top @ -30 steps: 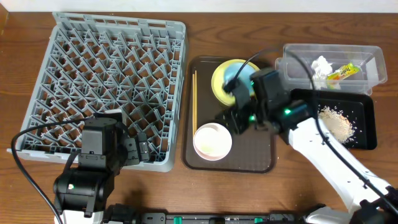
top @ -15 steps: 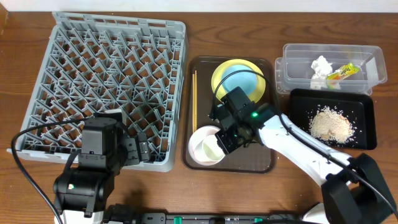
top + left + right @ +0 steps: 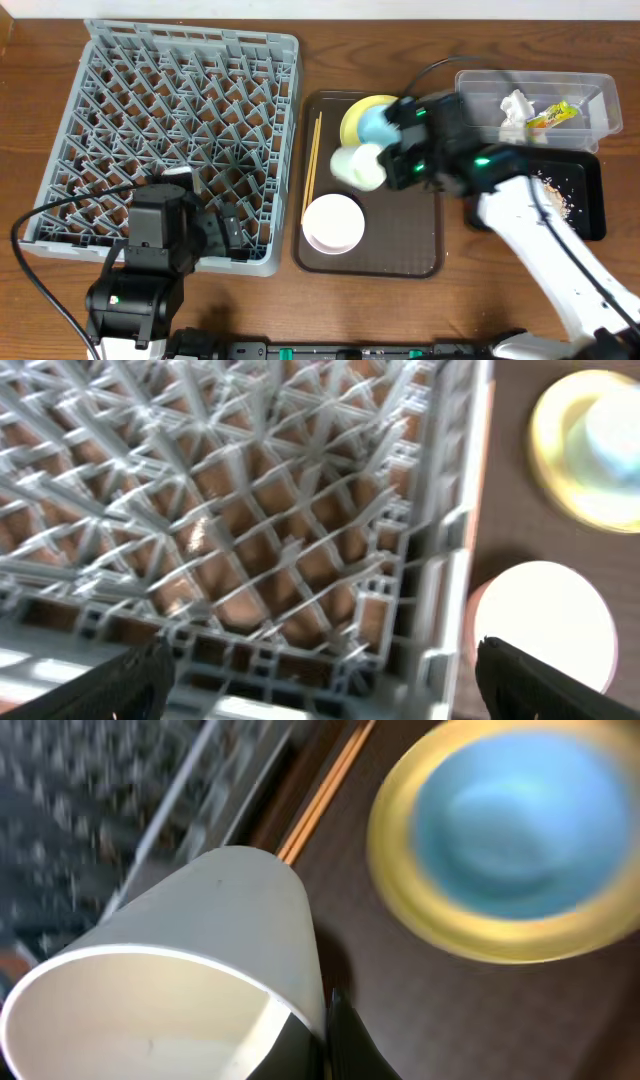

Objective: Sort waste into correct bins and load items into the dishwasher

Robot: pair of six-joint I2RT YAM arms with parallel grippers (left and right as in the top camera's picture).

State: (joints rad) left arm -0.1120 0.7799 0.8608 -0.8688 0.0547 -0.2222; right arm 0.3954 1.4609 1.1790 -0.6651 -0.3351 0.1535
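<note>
Now lifted, the white cup (image 3: pixel 358 166) sits in the right hand (image 3: pixel 381 166).

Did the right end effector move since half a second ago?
Yes. The right end effector went from beside the pale bowl across the brown tray to beside the yellow plate, gripping the white cup.
</note>
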